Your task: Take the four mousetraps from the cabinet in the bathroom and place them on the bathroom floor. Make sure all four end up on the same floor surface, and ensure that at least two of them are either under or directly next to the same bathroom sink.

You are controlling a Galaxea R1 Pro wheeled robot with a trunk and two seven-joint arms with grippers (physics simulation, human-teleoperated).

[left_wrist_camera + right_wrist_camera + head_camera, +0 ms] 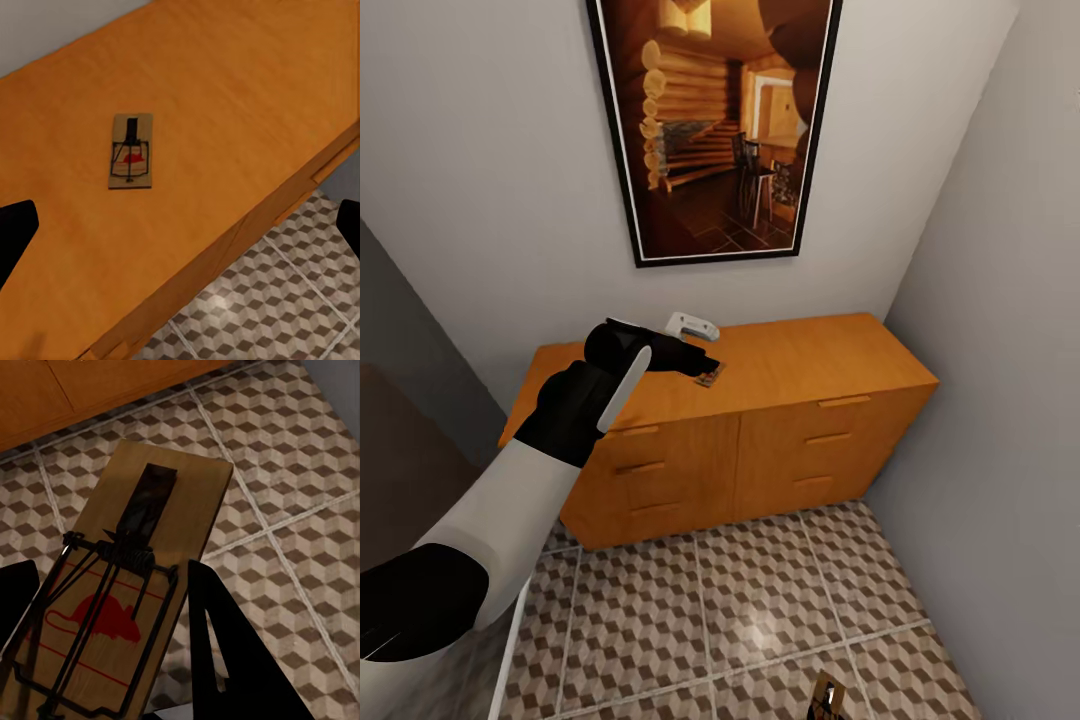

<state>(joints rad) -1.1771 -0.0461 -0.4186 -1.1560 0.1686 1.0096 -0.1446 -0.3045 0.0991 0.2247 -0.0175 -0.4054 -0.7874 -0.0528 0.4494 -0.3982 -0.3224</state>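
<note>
Left pincer (698, 362) hovers over cabinet-top mousetrap (709, 377).

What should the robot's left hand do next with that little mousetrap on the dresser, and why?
Probably lower the left gripper straight down and close on the mousetrap. It lies flat on the dresser top, between the open fingers and not yet gripped. The right gripper already holds another trap.

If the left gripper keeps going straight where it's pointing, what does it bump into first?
Probably the mousetrap lying flat on the cabinet top, or the wood right beside it. The left gripper is open and points down at it, though depth is hard to judge.
</note>
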